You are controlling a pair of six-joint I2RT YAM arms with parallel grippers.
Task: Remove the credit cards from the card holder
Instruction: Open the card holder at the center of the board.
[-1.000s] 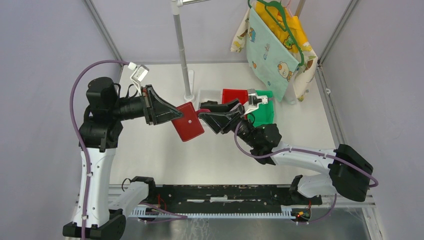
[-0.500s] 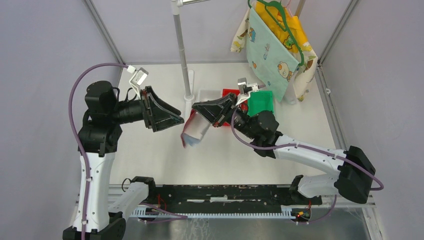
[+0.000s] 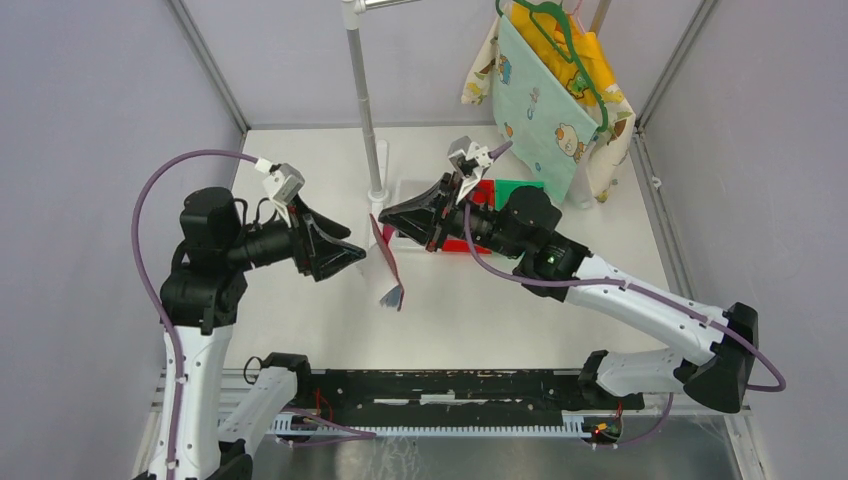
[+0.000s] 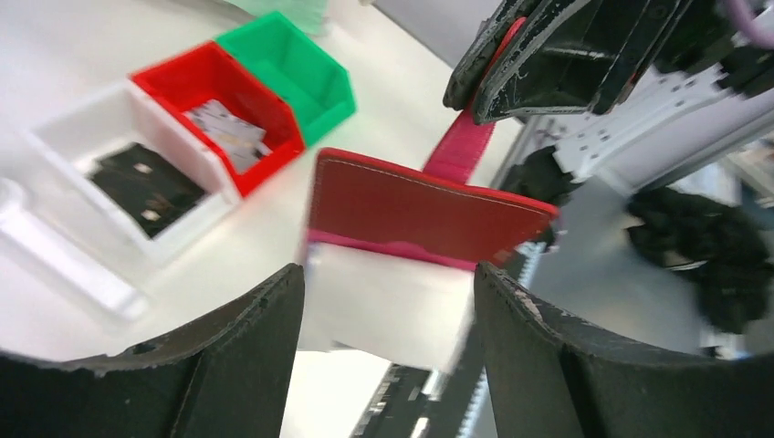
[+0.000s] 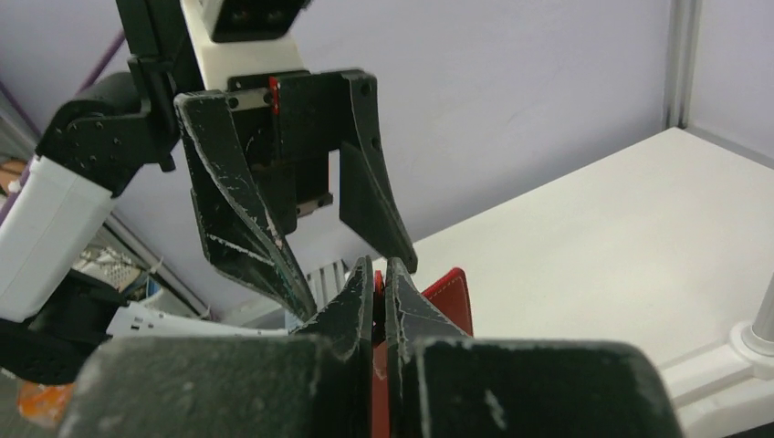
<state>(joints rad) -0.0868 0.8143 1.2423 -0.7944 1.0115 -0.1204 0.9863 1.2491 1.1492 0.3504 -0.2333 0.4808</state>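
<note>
Right pincer (image 3: 385,216): fingers pressed together, clamped on the narrow red tab (image 4: 456,151) of the card holder (image 3: 384,248). That is the only grip on it. The holder hangs off the tab in mid-air above the counter (image 3: 320,320), between the two pincers and just in front of the bins.

Left pincer (image 3: 357,246): fingers spread wide, nothing between the pads. It faces the holder from the left, close to it; contact can't be told. From the left wrist view the holder sits framed between the two black fingers (image 4: 246,356).

Holder: one piece, dark red, leather-like grain, flat rectangular cover with a stitched edge and rounded corners. A pink inner lining shows along the lower edge. Pale translucent plastic sleeves (image 4: 383,306) hang below the cover, motion-blurred. Can't tell whether there are cards in them.

Bins: three open-top plastic trays side by side, touching.
- White (image 4: 183,228): flat black pieces (image 4: 141,182) inside, count unclear.
- Red (image 4: 260,100): a few pale flat rectangular pieces (image 4: 228,128), too small to identify as credit cards.
- Green (image 4: 301,68): nothing visible in the part shown.

Other items: one metal stand pole (image 3: 365,100) to the left of the bins, and printed cloths (image 3: 545,90) on hangers at back right. The pincer fingers are matte black with scuffed whitish edges.
</note>
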